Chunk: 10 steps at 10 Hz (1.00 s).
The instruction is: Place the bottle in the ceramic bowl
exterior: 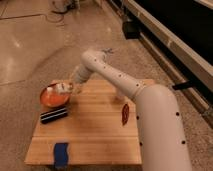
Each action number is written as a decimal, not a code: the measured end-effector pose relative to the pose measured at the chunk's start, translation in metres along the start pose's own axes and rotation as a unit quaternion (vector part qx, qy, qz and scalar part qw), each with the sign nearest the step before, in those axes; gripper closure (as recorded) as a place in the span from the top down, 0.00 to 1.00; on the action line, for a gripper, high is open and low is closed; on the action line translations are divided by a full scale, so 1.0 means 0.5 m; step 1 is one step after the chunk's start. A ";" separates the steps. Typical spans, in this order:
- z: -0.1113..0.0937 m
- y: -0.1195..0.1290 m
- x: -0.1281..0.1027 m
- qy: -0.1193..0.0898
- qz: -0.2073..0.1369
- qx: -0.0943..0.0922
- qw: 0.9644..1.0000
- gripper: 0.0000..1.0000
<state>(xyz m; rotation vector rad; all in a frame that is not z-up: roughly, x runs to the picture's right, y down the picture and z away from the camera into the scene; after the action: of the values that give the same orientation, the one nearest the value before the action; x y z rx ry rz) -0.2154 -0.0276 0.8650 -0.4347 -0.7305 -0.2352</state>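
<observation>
We see a wooden table point(95, 125). Taking the bowl point(49, 100) at its far-left edge as landmark: a dark flat box point(54, 115) lies just in front, a blue object point(61, 153) nearer, a red object point(125, 114) well right. The pincer point(66, 89) hovers over the bowl.

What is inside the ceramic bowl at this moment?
The bottle is over the orange inside of the ceramic bowl, with the gripper at its right end. It is still held up, not resting on the bottom.
</observation>
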 end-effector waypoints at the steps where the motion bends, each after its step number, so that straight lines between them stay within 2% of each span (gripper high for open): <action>1: 0.022 -0.015 -0.013 -0.007 -0.008 0.002 1.000 0.00; 3: 0.055 -0.040 -0.029 -0.017 -0.022 0.008 1.000 0.00; 4: 0.071 -0.055 -0.042 -0.022 -0.029 0.014 0.999 0.05; 7: 0.096 -0.086 -0.062 -0.028 -0.043 0.035 0.998 0.33; 10: 0.126 -0.088 -0.086 -0.035 -0.050 0.040 0.997 0.63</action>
<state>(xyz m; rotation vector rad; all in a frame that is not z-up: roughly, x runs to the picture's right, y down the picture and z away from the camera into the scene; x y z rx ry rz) -0.2993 -0.0349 0.8901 -0.3327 -0.8285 -0.2850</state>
